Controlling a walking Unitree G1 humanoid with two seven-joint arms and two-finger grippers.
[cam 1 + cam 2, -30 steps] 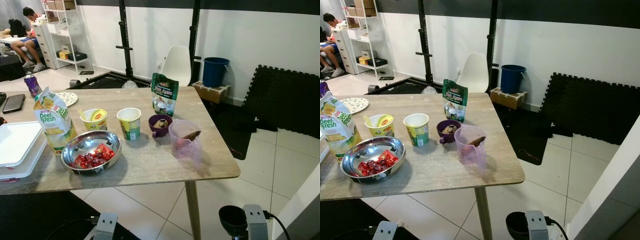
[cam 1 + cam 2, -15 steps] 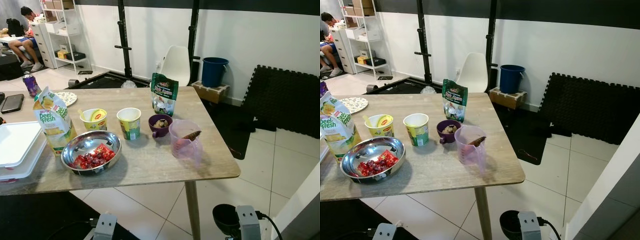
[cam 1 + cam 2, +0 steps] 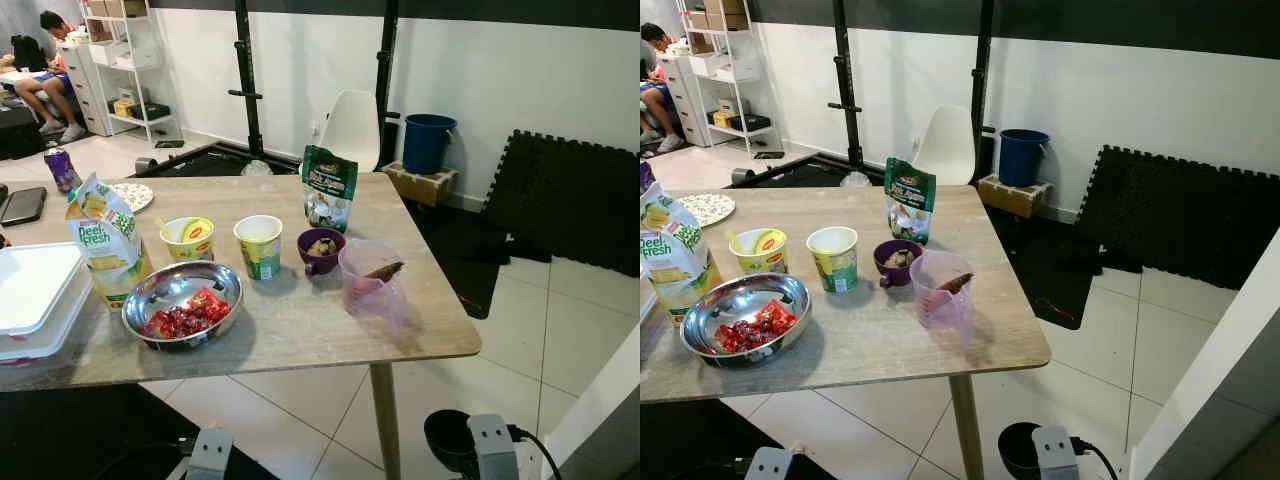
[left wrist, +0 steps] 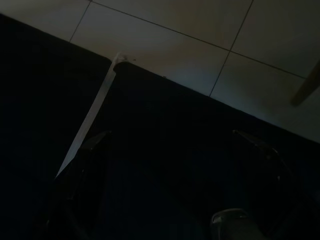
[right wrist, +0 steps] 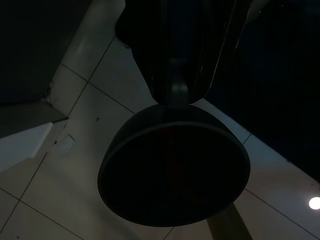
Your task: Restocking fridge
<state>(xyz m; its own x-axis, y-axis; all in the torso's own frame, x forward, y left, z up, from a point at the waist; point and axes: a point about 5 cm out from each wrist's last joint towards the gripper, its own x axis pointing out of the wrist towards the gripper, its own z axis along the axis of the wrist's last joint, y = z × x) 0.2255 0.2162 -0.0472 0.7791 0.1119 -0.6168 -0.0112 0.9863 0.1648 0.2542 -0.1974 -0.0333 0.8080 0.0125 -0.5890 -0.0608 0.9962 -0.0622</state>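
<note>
On the wooden table (image 3: 300,330) stand a green snack pouch (image 3: 328,188), a purple cup (image 3: 321,249), a pink jug (image 3: 372,280), a green cup (image 3: 260,246), a yellow cup (image 3: 190,238), a steel bowl of red sweets (image 3: 183,303) and a juice carton (image 3: 106,240). Below the table's near edge, my right gripper (image 5: 177,97) is shut on the rim of a black bowl (image 3: 448,440) hanging over the tiles. My left gripper (image 4: 170,165) hangs open over a dark mat, holding nothing.
A white lidded box (image 3: 35,295) sits at the table's left edge, with a phone (image 3: 25,205) and purple can (image 3: 62,170) behind. Beyond are a white chair (image 3: 355,130), blue bucket (image 3: 430,142), black foam mats (image 3: 570,200) and a seated person (image 3: 50,70). A white panel (image 3: 610,400) stands close right.
My right arm with the black bowl has drifted slightly left at the bottom of the eye views. The things on the table have not moved.
</note>
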